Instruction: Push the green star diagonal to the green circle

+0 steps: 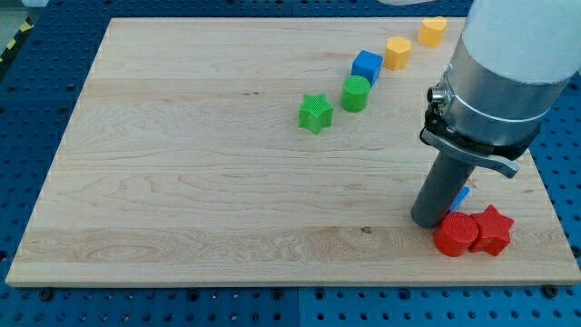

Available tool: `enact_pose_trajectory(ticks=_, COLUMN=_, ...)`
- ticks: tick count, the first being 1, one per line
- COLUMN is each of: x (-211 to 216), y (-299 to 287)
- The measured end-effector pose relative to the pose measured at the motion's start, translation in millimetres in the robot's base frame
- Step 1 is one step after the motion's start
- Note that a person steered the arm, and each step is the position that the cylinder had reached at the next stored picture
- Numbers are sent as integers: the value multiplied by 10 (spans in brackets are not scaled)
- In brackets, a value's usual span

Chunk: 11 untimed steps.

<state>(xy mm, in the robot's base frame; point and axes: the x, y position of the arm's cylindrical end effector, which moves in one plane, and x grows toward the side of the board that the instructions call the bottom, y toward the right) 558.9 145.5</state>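
My tool was only a straight dark rod with nothing to open or close, and it had hold of nothing. My tip [428, 221] rested on the wooden worktop [182, 182] near the view's bottom right, just to the left of a red cylinder [455, 234]. A red star [492, 230] sat touching that cylinder on its right. A small piece of a blue block [461, 193] showed just behind the rod; I could not tell its shape.

The green star [315, 113] lay well apart from my tip, toward the view's top and left of it. The green circle [356, 93] stood just beside it, up and to the right. Beyond that came a blue cube [367, 66], touching or nearly touching the circle, then an orange hexagon-like block [397, 52] and an orange heart-like block [433, 30] near the worktop's top edge.
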Motion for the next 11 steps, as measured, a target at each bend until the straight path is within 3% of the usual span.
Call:
enact_pose_trajectory(ticks=2, x=-111, y=-19)
enact_pose_trajectory(ticks=4, x=-849, y=-636)
enact_pose_trajectory(ticks=6, x=-1062, y=-847)
enact_pose_trajectory(ticks=9, x=-1852, y=-1571)
enact_pose_trajectory(ticks=11, x=-1888, y=-1248)
